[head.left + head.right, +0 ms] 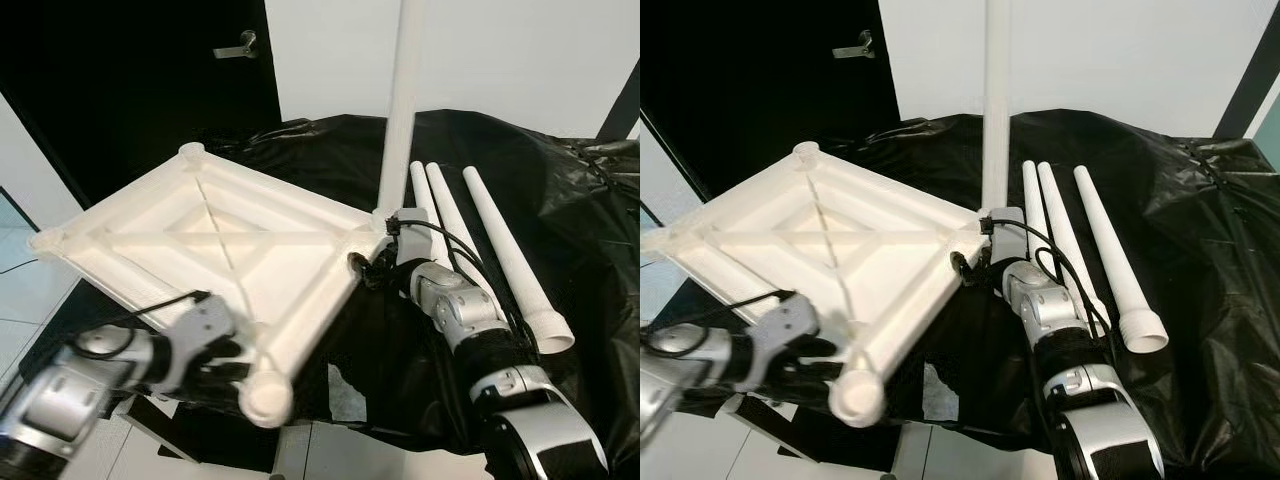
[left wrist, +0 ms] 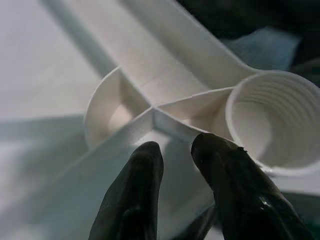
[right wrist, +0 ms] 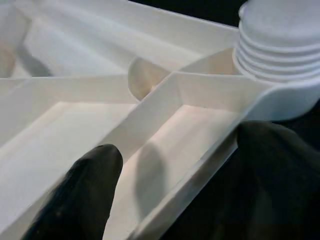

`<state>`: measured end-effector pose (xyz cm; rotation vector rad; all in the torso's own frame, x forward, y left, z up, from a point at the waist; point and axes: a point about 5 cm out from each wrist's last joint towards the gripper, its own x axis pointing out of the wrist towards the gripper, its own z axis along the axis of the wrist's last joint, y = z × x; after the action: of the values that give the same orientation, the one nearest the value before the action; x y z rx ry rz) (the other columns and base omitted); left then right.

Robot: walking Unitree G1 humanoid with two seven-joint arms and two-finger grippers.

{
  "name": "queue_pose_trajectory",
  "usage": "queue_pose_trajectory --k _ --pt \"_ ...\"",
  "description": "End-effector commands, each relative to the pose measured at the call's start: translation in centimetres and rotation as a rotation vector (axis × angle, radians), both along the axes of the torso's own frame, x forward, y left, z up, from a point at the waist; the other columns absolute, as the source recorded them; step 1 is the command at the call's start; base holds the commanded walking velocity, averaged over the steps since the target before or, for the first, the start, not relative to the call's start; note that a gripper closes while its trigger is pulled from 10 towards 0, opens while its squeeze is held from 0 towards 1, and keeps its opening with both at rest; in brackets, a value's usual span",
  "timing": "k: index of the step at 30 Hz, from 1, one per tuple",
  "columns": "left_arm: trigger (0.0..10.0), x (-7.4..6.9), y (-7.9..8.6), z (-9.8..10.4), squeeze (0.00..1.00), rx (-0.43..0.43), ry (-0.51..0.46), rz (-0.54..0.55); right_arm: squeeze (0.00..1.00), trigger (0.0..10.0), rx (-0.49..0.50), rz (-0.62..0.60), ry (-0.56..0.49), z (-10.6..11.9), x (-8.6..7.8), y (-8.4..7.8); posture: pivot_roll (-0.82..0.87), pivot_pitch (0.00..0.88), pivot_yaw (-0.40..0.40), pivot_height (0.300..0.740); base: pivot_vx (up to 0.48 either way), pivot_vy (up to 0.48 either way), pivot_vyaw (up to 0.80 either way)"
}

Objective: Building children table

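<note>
The white tabletop (image 1: 215,255) lies upside down across the left and centre of the frame, tilted, on black sheeting (image 1: 560,210). One leg (image 1: 403,100) already stands upright in the corner socket at centre. Three loose legs (image 1: 500,250) lie side by side right of centre, long axes running toward the lower right, just beside the right arm. The right gripper (image 3: 170,165) straddles the tabletop's rim beside that fitted leg, fingers spread around the edge. The left gripper (image 2: 175,155), fingers narrow, hovers over the tabletop's underside by the empty threaded socket (image 1: 266,392) at lower centre. I'd judge the right arm nearer the loose legs.
</note>
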<state>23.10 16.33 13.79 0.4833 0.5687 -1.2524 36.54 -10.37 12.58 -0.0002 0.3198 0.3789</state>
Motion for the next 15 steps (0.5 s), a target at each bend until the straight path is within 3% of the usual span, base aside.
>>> queue_pose_trajectory --k 1,9,12,13,15 --pt "10.0 -0.9 -1.4 -0.4 0.00 -0.038 0.048 -0.064 0.00 10.0 0.010 0.022 0.015 -0.3 0.1 0.5 0.12 0.000 0.036 0.740 0.000 0.000 0.00" --pt "10.0 -0.6 -3.7 -0.1 0.00 -0.106 0.014 -0.046 0.00 10.0 0.002 0.038 0.025 -0.9 0.3 0.4 0.12 0.000 0.040 0.740 0.000 0.000 0.00" --pt "10.0 -0.1 -3.6 0.1 0.00 -0.100 -0.018 -0.026 0.00 10.0 0.005 0.040 0.023 -1.0 0.4 0.4 0.12 0.000 0.038 0.740 0.000 0.000 0.00" --pt "10.0 1.2 -2.3 0.7 0.00 -0.071 -0.084 0.035 0.00 10.0 -0.002 0.043 -0.005 -0.7 0.6 0.3 0.12 0.000 0.037 0.740 0.000 0.000 0.00" --pt "10.0 1.8 -1.3 1.2 0.00 -0.056 -0.111 0.058 0.00 10.0 -0.009 0.042 -0.022 -0.5 0.6 0.2 0.12 0.000 0.037 0.740 0.000 0.000 0.00"
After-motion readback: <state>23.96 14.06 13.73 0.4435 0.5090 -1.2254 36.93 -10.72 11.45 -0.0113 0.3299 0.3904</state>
